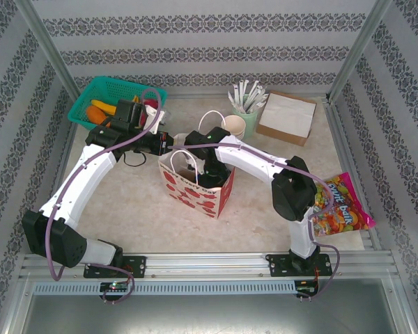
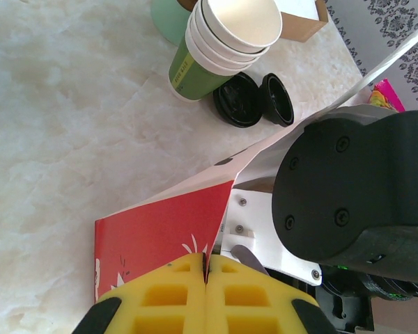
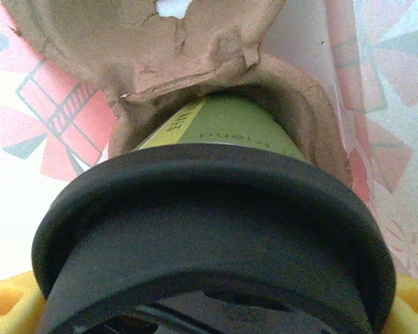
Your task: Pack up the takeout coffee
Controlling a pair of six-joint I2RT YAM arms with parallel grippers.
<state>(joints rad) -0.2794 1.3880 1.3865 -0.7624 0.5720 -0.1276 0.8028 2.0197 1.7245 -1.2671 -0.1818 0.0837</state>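
Observation:
The takeout coffee [image 3: 223,132], a green cup under a round black lid [image 3: 209,223], sits tilted in a pocket of a brown cardboard carrier [image 3: 146,49] inside the bag. My right gripper [image 3: 209,309] grips the coffee, with a yellow finger [image 3: 7,303] against each side of the lid. From above, the right gripper [image 1: 207,165] reaches down into the red-and-white paper bag [image 1: 195,188] at the table's middle. My left gripper [image 2: 207,271] is shut on the bag's rim [image 2: 167,229], pinching the paper between its yellow pads; it holds the bag's far left corner [image 1: 168,144].
A stack of green paper cups [image 2: 223,45] with two loose black lids [image 2: 238,101] stands behind the bag. Beside the stack stand a mint-green holder of white sticks [image 1: 245,103] and a cardboard box of napkins [image 1: 287,117]. A green basket [image 1: 111,101] sits at the back left, and a sweets packet [image 1: 341,205] lies at the right.

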